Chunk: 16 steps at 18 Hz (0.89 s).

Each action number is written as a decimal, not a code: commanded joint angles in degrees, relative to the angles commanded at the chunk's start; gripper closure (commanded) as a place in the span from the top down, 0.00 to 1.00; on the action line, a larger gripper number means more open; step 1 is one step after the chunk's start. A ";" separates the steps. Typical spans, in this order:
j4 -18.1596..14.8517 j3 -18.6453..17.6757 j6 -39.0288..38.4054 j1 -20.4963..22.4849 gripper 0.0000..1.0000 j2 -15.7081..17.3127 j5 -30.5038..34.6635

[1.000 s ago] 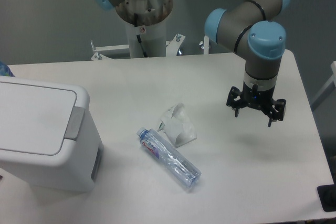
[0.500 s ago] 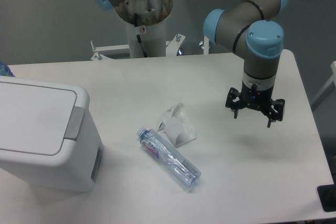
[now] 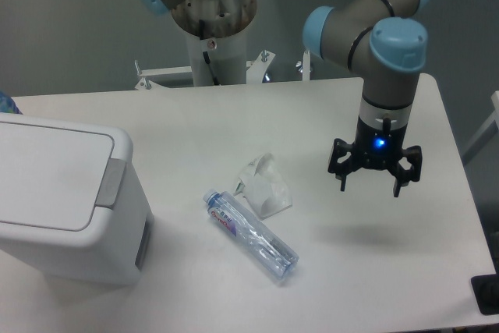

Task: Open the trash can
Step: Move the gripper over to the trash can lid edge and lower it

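The trash can is a large white boxy bin at the left edge of the table, its flat lid down and its grey push tab on the right rim. My gripper hangs above the right side of the table, far from the bin, pointing down. Its fingers are spread apart and hold nothing.
A clear plastic water bottle lies on its side mid-table. A crumpled white wrapper lies just behind it. The robot base pedestal stands at the back. The table's right edge is close to the gripper.
The gripper has shifted slightly toward the camera and the wrist has tilted more upright. The bin, bottle and wrapper have not moved.
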 joint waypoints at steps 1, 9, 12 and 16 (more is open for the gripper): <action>0.00 0.00 -2.27 -0.52 1.00 0.96 -1.05; -0.18 1.93 -16.00 -3.24 1.00 5.10 -6.77; -0.18 2.81 -19.33 -4.04 1.00 5.98 -7.65; -0.27 5.71 -26.36 -7.20 1.00 5.98 -7.65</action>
